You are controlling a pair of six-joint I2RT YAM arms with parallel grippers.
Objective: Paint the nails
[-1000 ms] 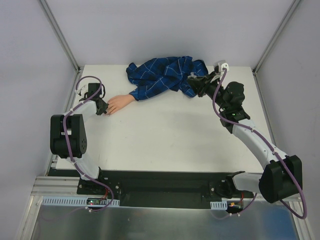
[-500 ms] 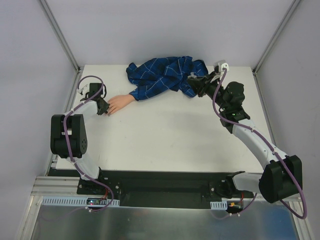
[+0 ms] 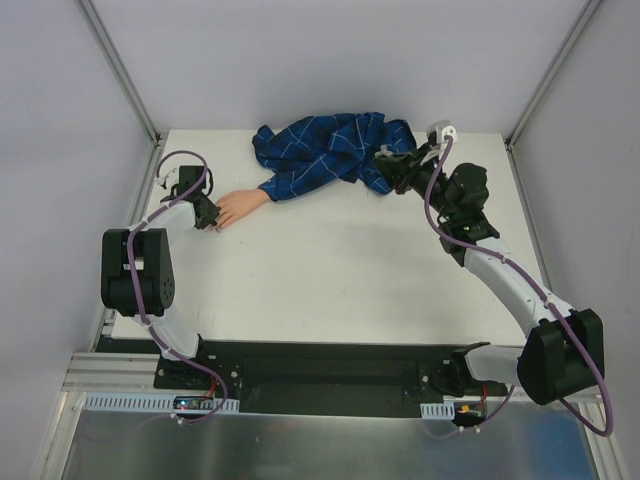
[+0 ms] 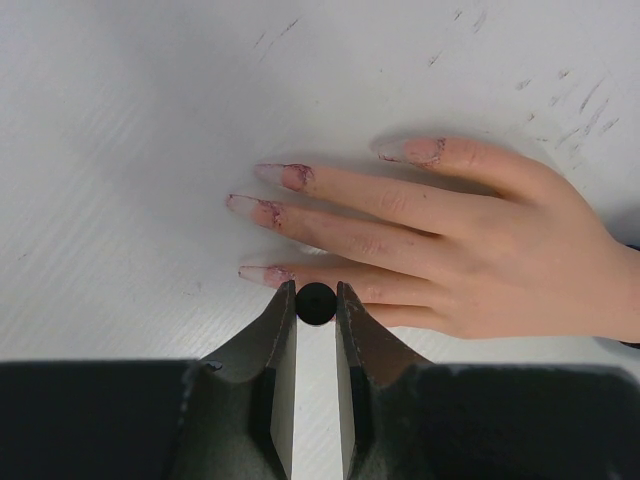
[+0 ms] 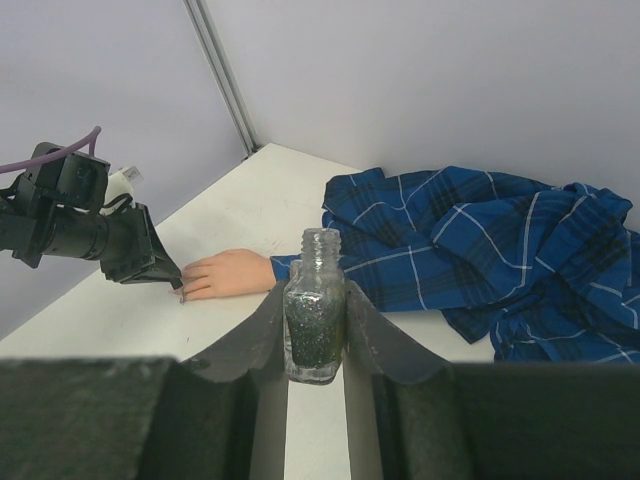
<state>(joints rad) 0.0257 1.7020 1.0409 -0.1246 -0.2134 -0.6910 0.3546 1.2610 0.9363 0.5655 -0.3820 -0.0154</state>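
The peach dummy hand lies flat on the white table, fingers pointing left, with a blue checked sleeve behind it. Its nails carry smudged pinkish polish. My left gripper is shut on a black round brush cap, seen end-on, right over the lowest visible finger near its nail. In the top view the left gripper touches the hand's fingertips. My right gripper is shut on an open glass polish bottle of dark glitter, held upright beside the sleeve.
The shirt cloth is bunched along the table's back edge. Frame posts stand at the back corners. The left arm shows in the right wrist view, at the hand.
My left gripper has shifted only very slightly at the hand's fingertips. The right arm and the bottle have not moved.
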